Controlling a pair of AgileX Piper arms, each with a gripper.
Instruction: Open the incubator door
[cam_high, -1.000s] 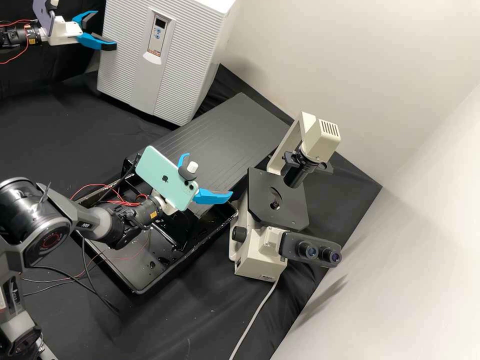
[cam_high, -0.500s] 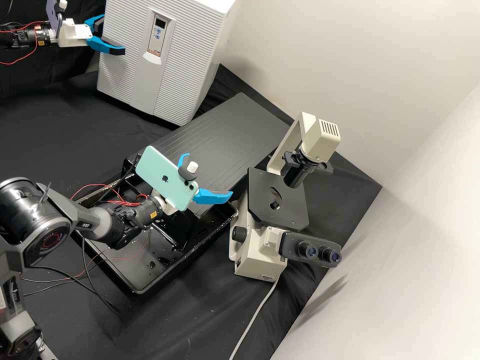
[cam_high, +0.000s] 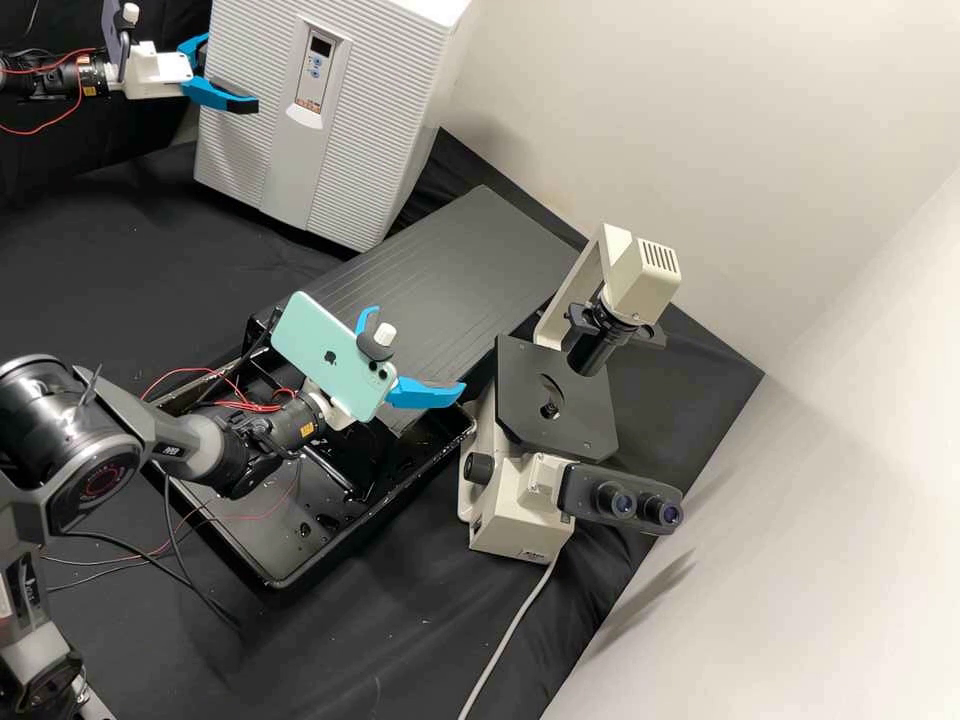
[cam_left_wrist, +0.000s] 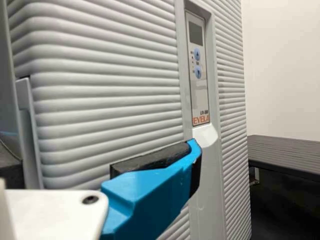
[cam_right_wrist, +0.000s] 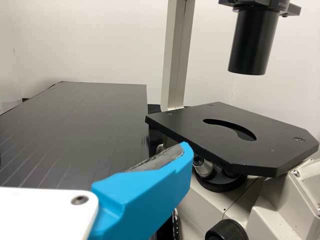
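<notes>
Bright blue fingers (cam_high: 225, 95) are held spread on the left gripper (cam_high: 231, 72), with nothing seen to be gripped. By the high view's clock face, the light grey ridged incubator door (cam_high: 240, 150) is placed at about four o'clock from it. One finger is laid across the door's front near its nine o'clock edge, while the other is partly hidden by that edge; whether the door is touched cannot be told. The door is seen shut. At three o'clock from the gripper, a control panel (cam_high: 324, 72) is set into the door, marked with a small dark display, two blue buttons and, at its lower end, an orange-red printed label (cam_high: 308, 105).

At about five o'clock from the left gripper, the right gripper (cam_high: 416, 348) is held with its two blue fingers wide apart, no object being seen between them. Beside it, at nine o'clock, a mint-green phone (cam_high: 315, 340) printed with a dark logo is mounted. At one o'clock a dark ridged board (cam_high: 480, 260) is found; at four o'clock, a cream microscope (cam_high: 645, 280), by which small print is borne on its base; at seven o'clock, a black tray (cam_high: 275, 582) spotted with shiny drops.
</notes>
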